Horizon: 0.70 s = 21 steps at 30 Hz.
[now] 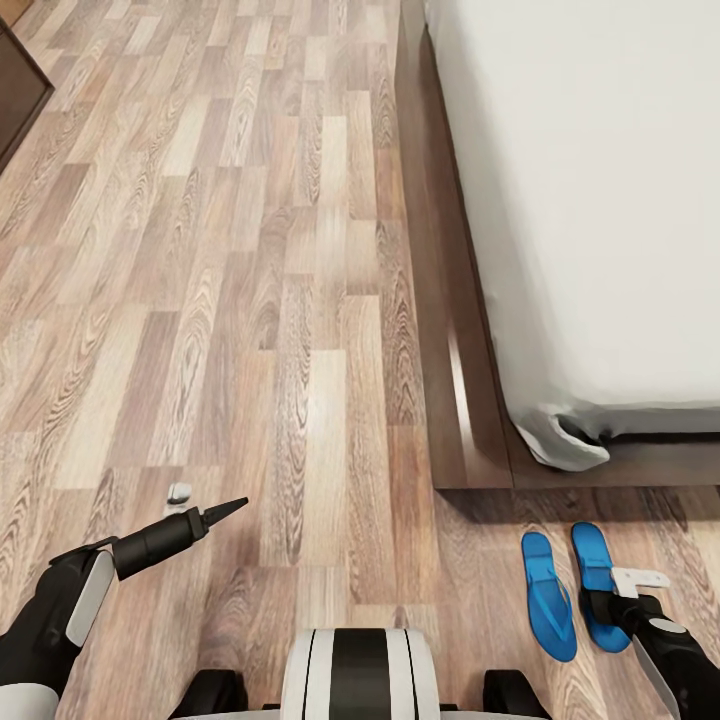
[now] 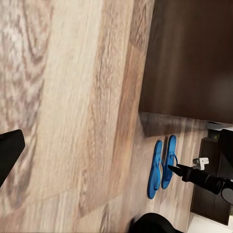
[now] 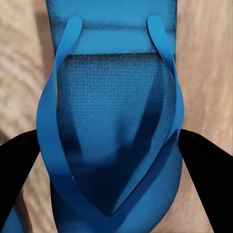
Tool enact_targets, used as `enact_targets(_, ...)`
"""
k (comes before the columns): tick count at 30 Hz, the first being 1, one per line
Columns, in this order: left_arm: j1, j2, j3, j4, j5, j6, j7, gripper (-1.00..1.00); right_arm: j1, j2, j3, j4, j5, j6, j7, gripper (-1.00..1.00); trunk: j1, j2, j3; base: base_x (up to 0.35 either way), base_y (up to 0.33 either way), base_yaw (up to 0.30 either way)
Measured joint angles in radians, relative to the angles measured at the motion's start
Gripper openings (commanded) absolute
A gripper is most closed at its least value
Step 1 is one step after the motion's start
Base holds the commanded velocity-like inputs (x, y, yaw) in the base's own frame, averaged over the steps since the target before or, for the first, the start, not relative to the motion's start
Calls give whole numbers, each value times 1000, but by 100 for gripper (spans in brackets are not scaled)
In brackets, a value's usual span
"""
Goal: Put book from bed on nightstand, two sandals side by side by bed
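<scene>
My right gripper (image 3: 114,160) sits directly over the right-hand sandal (image 3: 114,121). Its two dark fingers (image 3: 17,170) are spread, one off each long edge of the sole, with the blue straps and footbed between them. I cannot tell from the wrist view whether the pads already touch the sole's edges; they look released, not clamped. The sandal's long axis runs straight along my line of sight between the fingers, so a close would pinch it across its width.

In the head view that sandal (image 1: 596,585) lies at the lower right of the frame, partly under my right wrist, with the other sandal (image 1: 548,596) just beside it and roughly parallel. Both point away from the bed (image 1: 600,200), near the corner of its dark frame on the plank floor (image 1: 250,300).

My left gripper (image 1: 232,508) hangs at the lower left, well apart from the pair, fingers spread wide open and holding nothing. The right arm is plainly the nearer one.
</scene>
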Motion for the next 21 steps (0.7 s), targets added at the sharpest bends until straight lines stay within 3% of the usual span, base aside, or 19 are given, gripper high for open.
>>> enact_targets(11,0,0,0,0,0,0,0,100,0,0,0,1,0,-1,1,-100,0,0,0,1,0,0)
enact_targets(16,0,0,0,0,0,0,0,100,0,0,0,0,0,-1,0,-100,2,-1,-19,0,0,0)
enact_targets(21,0,0,0,0,0,0,0,100,0,0,0,1,0,-1,1,-100,2,-1,-19,0,0,0)
